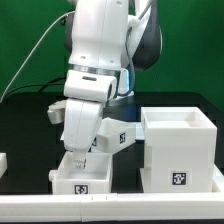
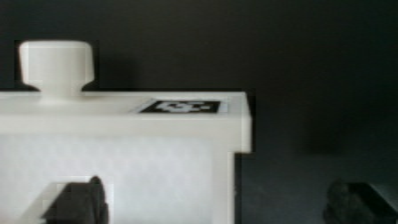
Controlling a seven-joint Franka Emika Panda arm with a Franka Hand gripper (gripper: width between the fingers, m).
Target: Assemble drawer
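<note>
- Drawer, casing: large white cube, open at the top, standing upright on the black worktop at the exterior view's right. One square black-and-white tag is low on its facing side.
- Drawer, front tray: small shallow white tray at the exterior view's left of the casing and apart from it, near the worktop's front edge. It has a tag on its facing side and lies directly beneath the jaws.
- Front tray in the wrist view: a white body with a round peg-like knob standing at one edge and a tag near a corner.
- Drawer, rear tray: second small white tray behind the front one, just beside the casing and partly hidden by the arm. Whether it touches the casing cannot be told.
- Jaws: released and spread wide, grasping nothing. One fingertip shows against the tray's white body; the other is over bare black worktop past the tray's corner.
- Arm: white, reaching down at the middle of the exterior view, with its wrist just above the front tray.
- Surroundings: green backdrop behind the worktop, and a white strip along the worktop's front edge.
</note>
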